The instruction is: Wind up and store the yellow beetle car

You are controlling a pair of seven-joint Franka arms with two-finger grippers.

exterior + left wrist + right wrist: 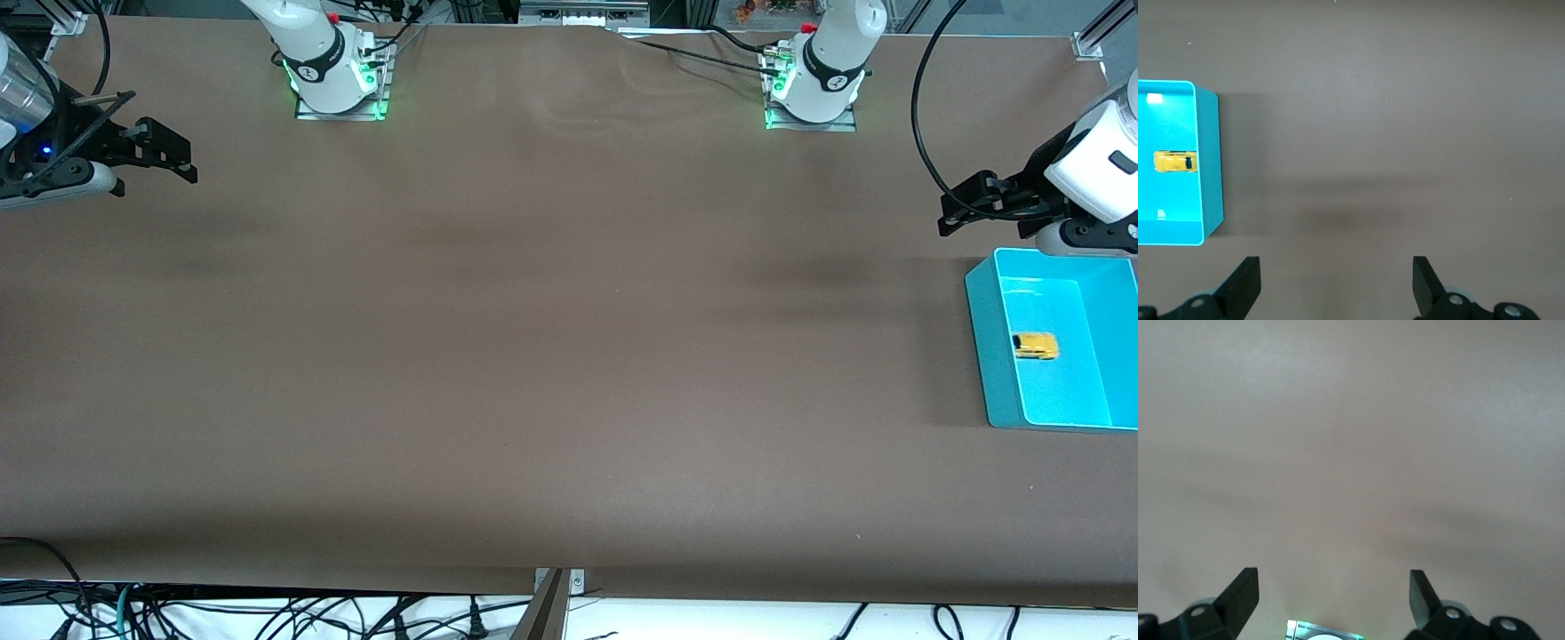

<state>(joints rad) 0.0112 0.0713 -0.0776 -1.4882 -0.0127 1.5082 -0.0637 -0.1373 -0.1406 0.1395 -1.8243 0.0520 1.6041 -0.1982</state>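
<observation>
While both arms wait over the brown worktop (551, 356), each claw stands spread wide and holds nothing: the left claw (956, 213) hangs over the worktop at the bin's 11 o'clock, the right claw (173, 156) over the right arm's end. At the left arm's end sits a teal bin (982, 347); the car (1036, 346) lies inside it, nothing blocking.
</observation>
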